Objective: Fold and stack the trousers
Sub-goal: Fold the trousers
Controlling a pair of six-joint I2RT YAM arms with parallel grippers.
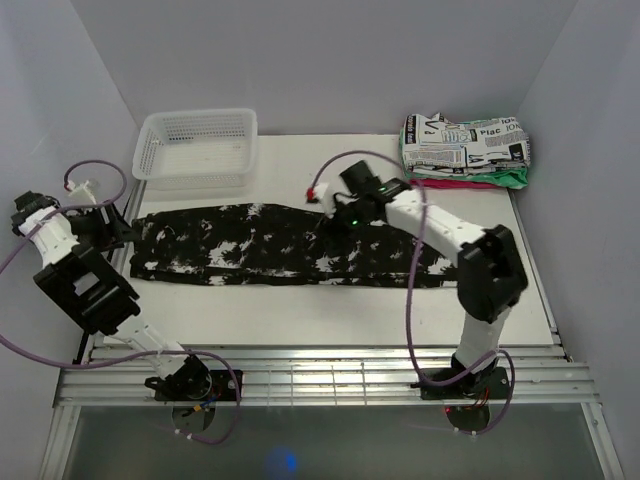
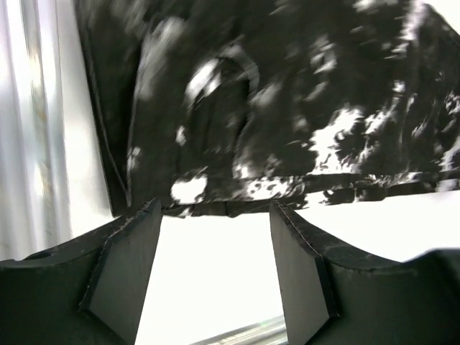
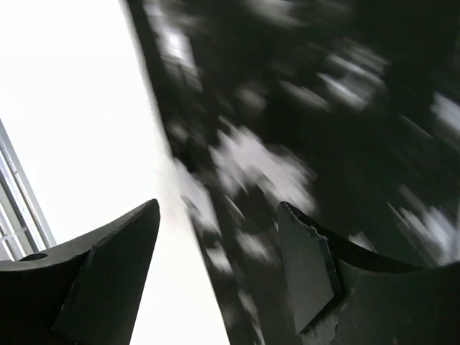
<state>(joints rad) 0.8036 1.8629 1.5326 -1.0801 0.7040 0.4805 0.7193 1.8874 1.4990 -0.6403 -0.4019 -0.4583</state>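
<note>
The black trousers with white splotches lie flat, folded lengthwise, across the middle of the table. My left gripper is at their left end. In the left wrist view it is open and empty, with the hem of the trousers just beyond the fingertips. My right gripper hovers over the trousers near their middle. In the right wrist view it is open, with the blurred edge of the trousers running between the fingers and nothing held.
A white mesh basket stands at the back left. A folded newspaper-print garment lies at the back right on top of red and green cloths. Metal rails run along the table's near edge.
</note>
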